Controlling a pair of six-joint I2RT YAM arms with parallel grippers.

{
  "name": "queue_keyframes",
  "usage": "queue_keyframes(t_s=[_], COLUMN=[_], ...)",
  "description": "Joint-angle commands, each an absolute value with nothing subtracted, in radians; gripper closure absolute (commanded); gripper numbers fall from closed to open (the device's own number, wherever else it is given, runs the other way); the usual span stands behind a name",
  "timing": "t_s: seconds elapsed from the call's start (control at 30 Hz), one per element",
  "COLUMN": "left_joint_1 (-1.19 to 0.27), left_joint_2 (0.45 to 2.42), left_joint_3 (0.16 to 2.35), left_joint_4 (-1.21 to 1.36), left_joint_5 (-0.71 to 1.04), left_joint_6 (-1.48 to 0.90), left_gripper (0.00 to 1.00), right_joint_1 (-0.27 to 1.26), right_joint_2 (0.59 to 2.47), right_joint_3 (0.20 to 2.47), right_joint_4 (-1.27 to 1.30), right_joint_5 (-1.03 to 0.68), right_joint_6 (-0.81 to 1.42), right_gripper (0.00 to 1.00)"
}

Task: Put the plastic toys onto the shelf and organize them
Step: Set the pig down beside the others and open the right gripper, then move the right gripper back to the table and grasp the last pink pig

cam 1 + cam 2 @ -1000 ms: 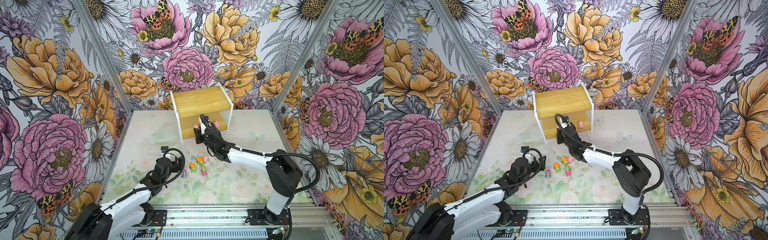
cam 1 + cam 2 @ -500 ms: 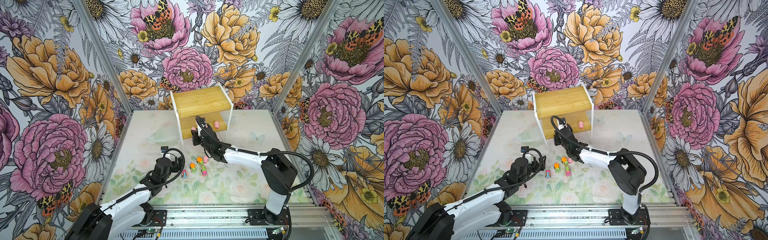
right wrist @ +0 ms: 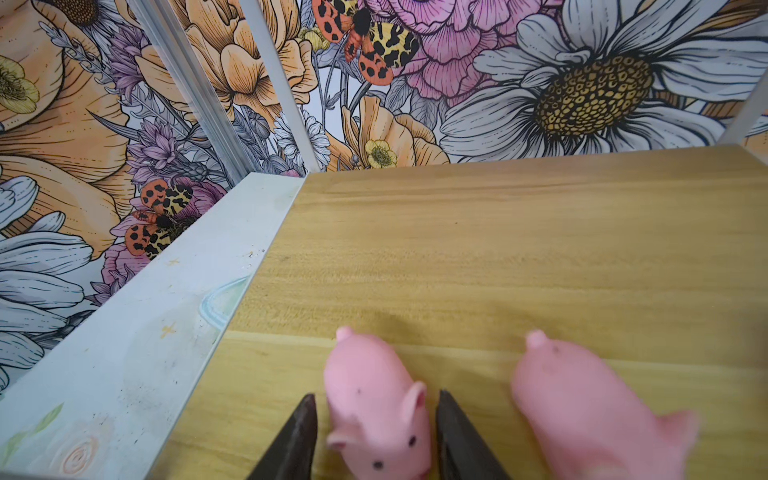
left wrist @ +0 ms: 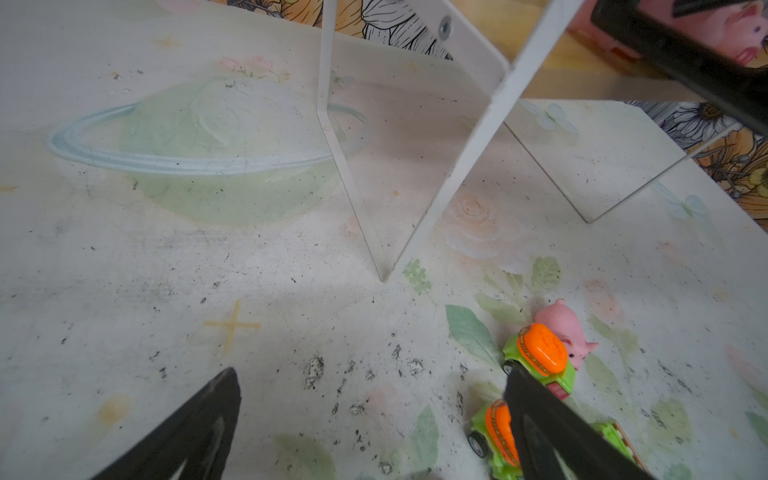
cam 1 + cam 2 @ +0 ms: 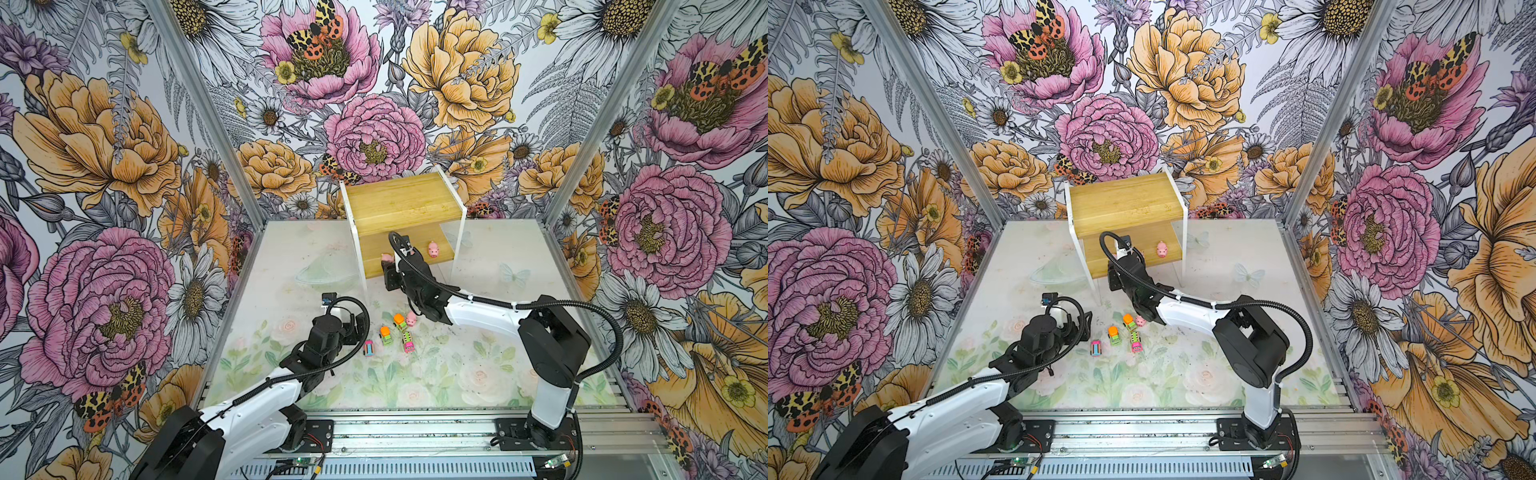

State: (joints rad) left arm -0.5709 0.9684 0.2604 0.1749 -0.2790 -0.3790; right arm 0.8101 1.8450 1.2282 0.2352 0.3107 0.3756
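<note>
A: Plastic toys (image 5: pixel 408 341): where are they?
B: Partly on the table (image 5: pixel 457 374), partly on the shelf (image 5: pixel 399 199), which stands at the back of the table by the flowered wall (image 5: pixel 374 137). Those on the shelf are all on its lower board (image 3: pixel 257 395).
A: The right gripper (image 3: pixel 374 395)?
B: At the front edge of that lower board, toward its left end. Its jaws are parted only a little, one finger (image 3: pixel 295 444) on each side of a pink pig (image 3: pixel 374 432) that stands on the board. A thin gap shows on both sides, so it brackets the pig without pinching it.
A: And the left gripper (image 4: pixel 374 368)?
B: Spread wide with nothing between the fingers, low over the table just beside the green trucks (image 4: pixel 540 349).
A: Count everything.
B: Four pigs: the bracketed one, a second pig (image 3: pixel 582 407) just beside it, a third pig (image 5: pixel 433 249) farther right on the same board, and a fourth pig (image 5: pixel 411 318) on the table. In both top views the arm's wrist (image 5: pixel 390 242) hides most of the second. Two green trucks with orange tops: a front truck (image 5: pixel 385 334) and a rear truck (image 5: pixel 400 322), the fourth pig just beside the rear one. Two striped pink cars: a left car (image 5: pixel 368 347) and a right car (image 5: pixel 1136 343), on the table near the trucks. One shelf, two grippers.
</note>
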Motion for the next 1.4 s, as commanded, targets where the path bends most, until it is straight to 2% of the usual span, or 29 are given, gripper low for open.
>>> queue_keyframes(t_s=[0.0, 0.33, 0.47, 0.63, 0.83, 1.0, 1.37], left_joint_1=[-0.558, -0.558, -0.555, -0.552, -0.551, -0.551, -0.551], left_joint_2=[0.953, 0.956, 0.956, 0.956, 0.963, 0.968, 0.971], left_joint_3=[0.25, 0.25, 0.252, 0.255, 0.253, 0.261, 0.268], left_joint_4=[0.167, 0.169, 0.171, 0.168, 0.169, 0.161, 0.149], left_joint_5=[-0.269, -0.268, -0.265, -0.258, -0.255, -0.255, -0.261], left_joint_6=[-0.379, -0.378, -0.378, -0.376, -0.378, -0.379, -0.386], left_gripper=[0.01, 0.01, 0.01, 0.01, 0.01, 0.01, 0.01], right_joint_1=[0.802, 0.805, 0.805, 0.802, 0.799, 0.799, 0.737], right_joint_2=[1.837, 1.654, 1.513, 1.369, 1.476, 1.602, 1.715], right_joint_3=[1.234, 1.111, 0.977, 0.744, 0.623, 0.635, 0.654], right_joint_4=[0.226, 0.172, 0.161, 0.224, 0.338, 0.402, 0.454], right_joint_5=[0.323, 0.256, 0.18, 0.16, 0.088, 0.054, -0.005], right_joint_6=[0.367, 0.293, 0.229, 0.221, 0.283, 0.291, 0.309], right_gripper=[0.49, 0.35, 0.31, 0.31, 0.33, 0.35, 0.38])
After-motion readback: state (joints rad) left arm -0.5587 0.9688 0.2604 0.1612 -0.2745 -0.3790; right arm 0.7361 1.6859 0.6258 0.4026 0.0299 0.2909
